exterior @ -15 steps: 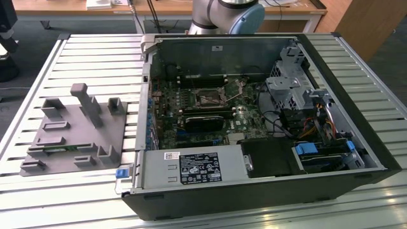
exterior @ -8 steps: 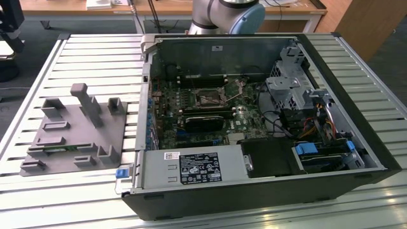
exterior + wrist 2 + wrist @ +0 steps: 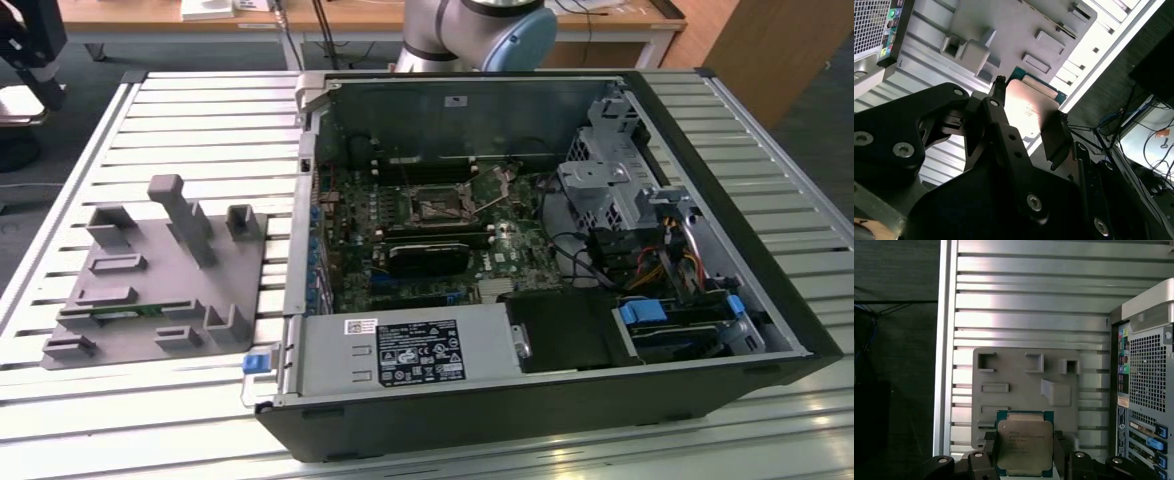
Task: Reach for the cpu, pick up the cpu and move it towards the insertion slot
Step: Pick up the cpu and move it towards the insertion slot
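First wrist view: tool (image 3: 1025, 452) closed on cpu (image 3: 1024, 440), gripping two opposite edges; grey fixture plate (image 3: 1014, 375) beyond.

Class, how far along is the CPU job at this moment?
Done: the gripper is shut on the cpu. In hand: the cpu hangs above the grey fixture plate, outside the computer case. Left: it has not reached the insertion slot.

The counter (image 3: 200, 110) is a slatted aluminium surface with parallel grooves. Two items rest directly on it. A grey fixture plate (image 3: 147, 285) with raised blocks lies flat toward the exterior view's left. An open black computer case (image 3: 534, 420) lies on its side just beside the plate, toward the exterior view's right.
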Action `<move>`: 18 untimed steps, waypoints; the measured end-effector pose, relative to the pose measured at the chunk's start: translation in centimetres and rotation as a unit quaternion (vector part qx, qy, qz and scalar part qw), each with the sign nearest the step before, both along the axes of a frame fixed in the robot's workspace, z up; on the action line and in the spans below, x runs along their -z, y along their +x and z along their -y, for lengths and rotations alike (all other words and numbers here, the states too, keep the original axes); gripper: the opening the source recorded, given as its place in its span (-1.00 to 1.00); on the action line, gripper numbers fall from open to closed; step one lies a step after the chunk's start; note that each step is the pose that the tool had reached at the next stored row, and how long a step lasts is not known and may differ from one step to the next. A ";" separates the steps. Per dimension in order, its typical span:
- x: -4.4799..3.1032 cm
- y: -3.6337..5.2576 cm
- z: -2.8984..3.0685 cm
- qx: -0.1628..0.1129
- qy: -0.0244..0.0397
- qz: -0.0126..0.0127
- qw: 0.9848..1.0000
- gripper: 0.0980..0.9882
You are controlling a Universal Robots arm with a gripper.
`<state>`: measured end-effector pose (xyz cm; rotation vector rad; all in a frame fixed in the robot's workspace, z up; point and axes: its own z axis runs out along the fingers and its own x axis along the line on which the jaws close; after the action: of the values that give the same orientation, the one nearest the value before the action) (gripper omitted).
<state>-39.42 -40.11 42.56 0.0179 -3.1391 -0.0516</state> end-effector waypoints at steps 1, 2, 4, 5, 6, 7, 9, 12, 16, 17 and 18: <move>0.00 0.15 0.00 0.000 0.000 0.000 1.000 -0.02; -0.01 0.31 0.00 0.000 0.000 0.000 1.000 -0.02; -0.01 0.61 0.00 0.000 0.000 0.000 1.000 -0.02; 0.00 0.78 0.00 0.000 0.000 0.000 1.000 -0.02; 0.00 0.95 0.00 0.000 0.000 0.000 1.000 -0.02; 0.00 1.11 0.00 0.000 0.000 0.000 1.000 -0.02; 0.00 1.40 0.00 0.000 0.000 0.000 1.000 -0.02; 0.00 1.84 0.00 0.000 0.000 0.000 1.000 -0.02; -0.01 2.34 0.00 0.000 0.000 0.000 1.000 -0.02; -0.01 2.45 0.00 0.000 0.000 0.000 1.000 -0.02; 0.00 2.55 0.00 0.000 0.000 0.000 1.000 -0.02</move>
<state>-36.87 -40.11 42.56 0.0179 -3.1391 -0.0515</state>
